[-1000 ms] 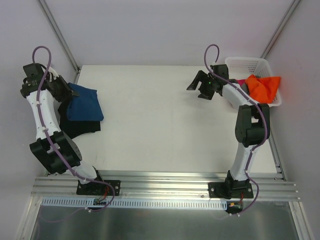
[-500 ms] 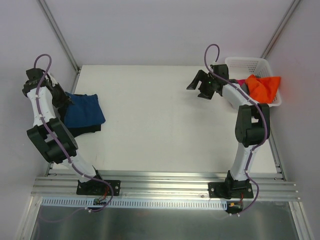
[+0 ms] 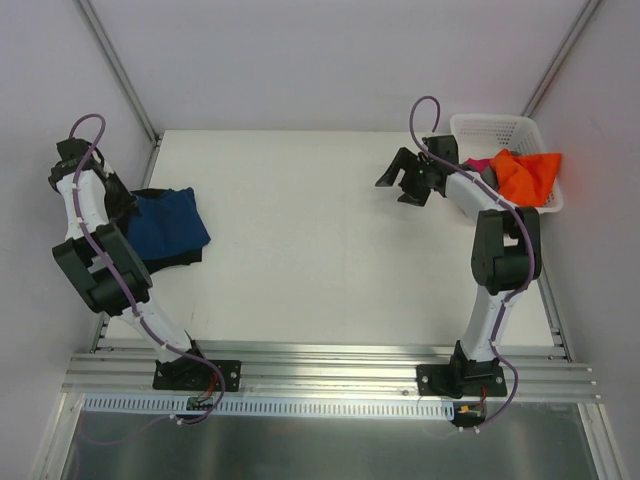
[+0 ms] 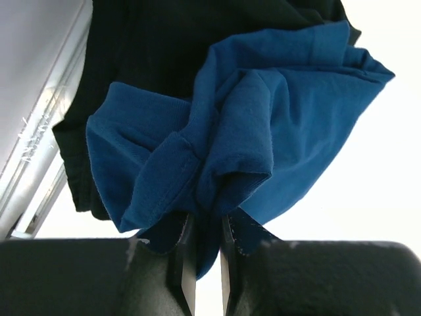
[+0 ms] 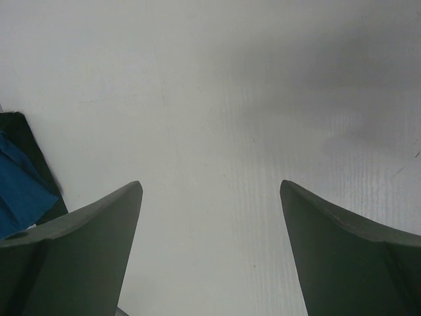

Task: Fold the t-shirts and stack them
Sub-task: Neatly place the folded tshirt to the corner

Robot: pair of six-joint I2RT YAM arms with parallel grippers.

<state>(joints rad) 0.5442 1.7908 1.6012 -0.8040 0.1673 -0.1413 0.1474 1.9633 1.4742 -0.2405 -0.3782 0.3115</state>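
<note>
Navy shirt (image 3: 168,225): it lies rumpled at the far-left side of the bench (image 3: 300,240), on top of a black shirt (image 4: 164,52) whose edges show beneath and beside it. Neither garment is squared; the navy cloth is bunched into loose ridges rather than a flat fold.

Left fingers (image 4: 186,260): pressed nearly together, pinching a gathered ridge at the near hem of the navy shirt, with only a thin strip of cloth between them.

Right fingers (image 5: 85,250): spread wide and holding nothing, poised over bare bench near the far-right side, just beside the white basket (image 3: 490,122). An orange shirt (image 3: 528,175) spills over the basket's rim and a magenta shirt (image 3: 478,163) shows beside it; both are yet to be folded.

Risks, as judged from this arrangement:
- The grip takes a bunched ridge rather than a clean corner, so any pull is likely to drag the whole heap and deepen the creases instead of laying a fold.
- The black shirt underneath may shift along with the navy one by friction, spoiling the stack.
- Both shirts sit close to the bench's left edge, so a tug that way could slide them over it.
- A thin pinch may slip free partway through a lift.
</note>
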